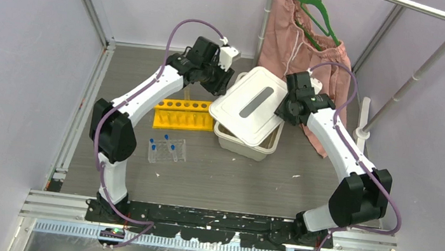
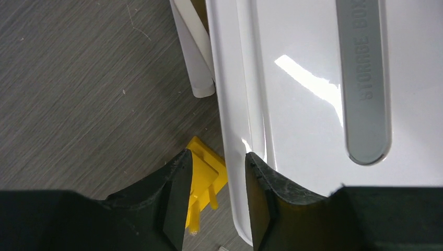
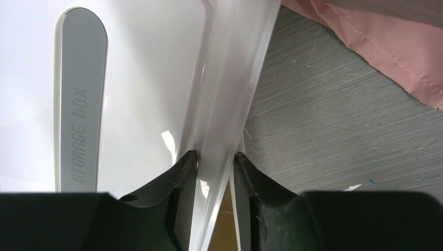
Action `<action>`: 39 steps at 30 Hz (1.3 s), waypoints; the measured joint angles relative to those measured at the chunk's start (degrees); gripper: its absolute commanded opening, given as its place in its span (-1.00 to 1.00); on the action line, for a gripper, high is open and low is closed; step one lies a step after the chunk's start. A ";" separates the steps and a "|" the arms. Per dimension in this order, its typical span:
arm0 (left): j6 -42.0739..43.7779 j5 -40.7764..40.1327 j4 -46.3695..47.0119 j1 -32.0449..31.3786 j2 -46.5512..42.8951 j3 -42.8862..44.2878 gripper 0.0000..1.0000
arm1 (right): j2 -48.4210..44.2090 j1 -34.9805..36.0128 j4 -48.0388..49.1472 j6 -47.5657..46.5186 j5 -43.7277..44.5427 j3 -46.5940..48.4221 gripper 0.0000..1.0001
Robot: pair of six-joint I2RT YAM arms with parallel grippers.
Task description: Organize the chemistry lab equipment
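Pinching lid [image 3: 146, 78] rim with right tool [image 3: 214, 157]; straddling opposite edge with left tool [image 2: 218, 157], spread, not clamped. Might tilt or drop lid onto rack [image 1: 183, 114], lying on table [image 1: 232, 178] just left of box [image 1: 246, 144], with only one side gripped.

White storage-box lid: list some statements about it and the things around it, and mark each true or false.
1. The white lid lies skewed over the white bin, not squarely shut. True.
2. The right end effector has the lid's rim between its fingers. True.
3. The yellow rack lies on the right of the bin. False: it lies on the bin's left.
4. The blue-capped tubes stand in the yellow rack. False: they stand in the clear grid rack.
5. The left end effector is clamped on the yellow rack. False: its parted fingers straddle the lid's edge, and the rack is below them.
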 measured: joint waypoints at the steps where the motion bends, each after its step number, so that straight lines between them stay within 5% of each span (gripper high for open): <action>1: -0.02 0.02 -0.13 0.00 0.31 0.00 -0.14 | 0.02 -0.09 -0.37 -0.52 -0.24 0.20 -0.33; 39: -0.31 6.62 0.57 -1.40 -6.49 -11.23 -0.29 | 6.62 -2.25 -5.53 -11.72 -2.69 8.24 -0.38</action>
